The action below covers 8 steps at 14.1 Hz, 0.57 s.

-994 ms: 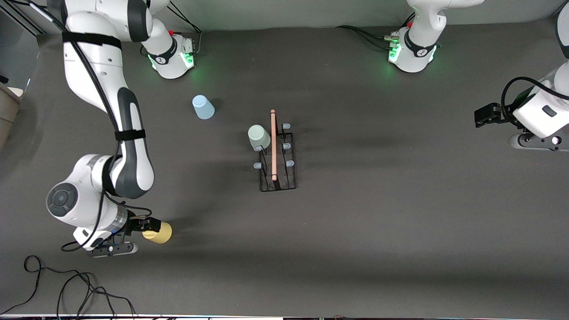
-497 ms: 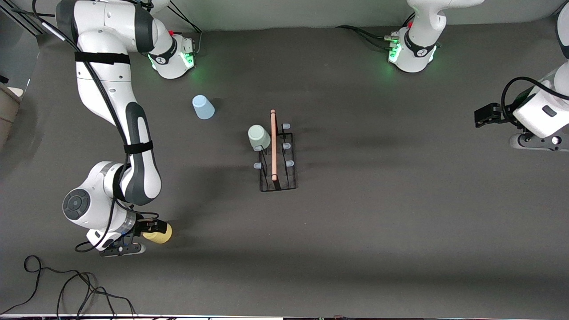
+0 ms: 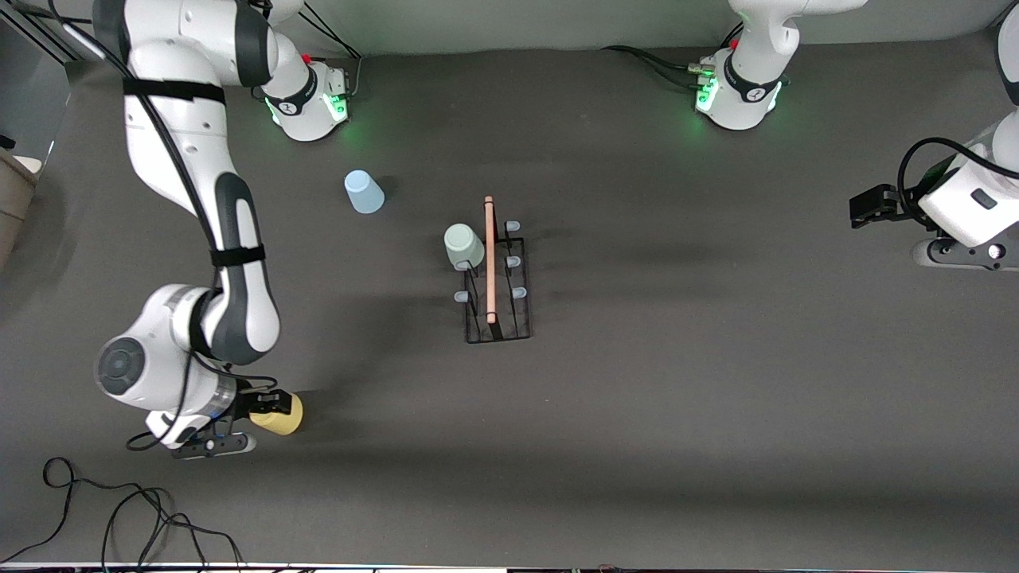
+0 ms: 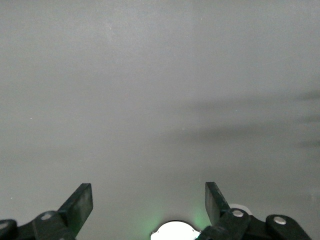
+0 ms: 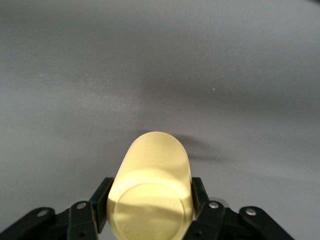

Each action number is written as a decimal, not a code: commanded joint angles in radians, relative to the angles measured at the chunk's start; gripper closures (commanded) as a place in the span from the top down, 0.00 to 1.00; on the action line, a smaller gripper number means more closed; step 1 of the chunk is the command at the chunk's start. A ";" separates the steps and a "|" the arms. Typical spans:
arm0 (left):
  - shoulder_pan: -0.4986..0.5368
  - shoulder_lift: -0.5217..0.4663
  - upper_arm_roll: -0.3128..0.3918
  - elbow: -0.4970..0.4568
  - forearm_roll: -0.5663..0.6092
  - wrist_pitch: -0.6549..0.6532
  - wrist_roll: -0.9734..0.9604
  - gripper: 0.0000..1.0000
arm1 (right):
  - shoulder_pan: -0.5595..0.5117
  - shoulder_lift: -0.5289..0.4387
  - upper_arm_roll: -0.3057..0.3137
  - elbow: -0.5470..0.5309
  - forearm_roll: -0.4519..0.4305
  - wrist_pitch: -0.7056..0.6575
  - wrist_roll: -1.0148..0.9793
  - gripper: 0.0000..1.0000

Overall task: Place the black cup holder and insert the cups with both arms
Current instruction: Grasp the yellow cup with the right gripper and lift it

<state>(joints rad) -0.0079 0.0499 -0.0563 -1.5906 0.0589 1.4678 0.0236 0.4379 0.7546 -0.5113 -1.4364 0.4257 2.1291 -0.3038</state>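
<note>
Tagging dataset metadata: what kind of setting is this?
Likely a robotics lab bench: two fixed arms with green-lit bases, a bare dark table, loose cables. The right gripper grips the yellow cup; the left gripper waits open.

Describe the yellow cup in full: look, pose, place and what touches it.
The yellow cup is small, plain and tapered, and looks like matte plastic. It is held upside down in the right gripper, whose fingers press its sides near the closed base, seen round and flat in the right wrist view. It is over the table toward the right arm's end. Nothing else touches it.
</note>
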 commanded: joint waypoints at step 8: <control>-0.004 -0.025 0.009 -0.022 -0.008 0.003 0.018 1.00 | 0.195 -0.360 0.007 0.010 -0.232 -0.417 0.375 0.37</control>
<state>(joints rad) -0.0079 0.0499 -0.0556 -1.5906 0.0588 1.4679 0.0237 0.5440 0.4226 -0.5069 -1.4002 0.2256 1.7284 -0.0832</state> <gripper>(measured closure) 0.000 0.330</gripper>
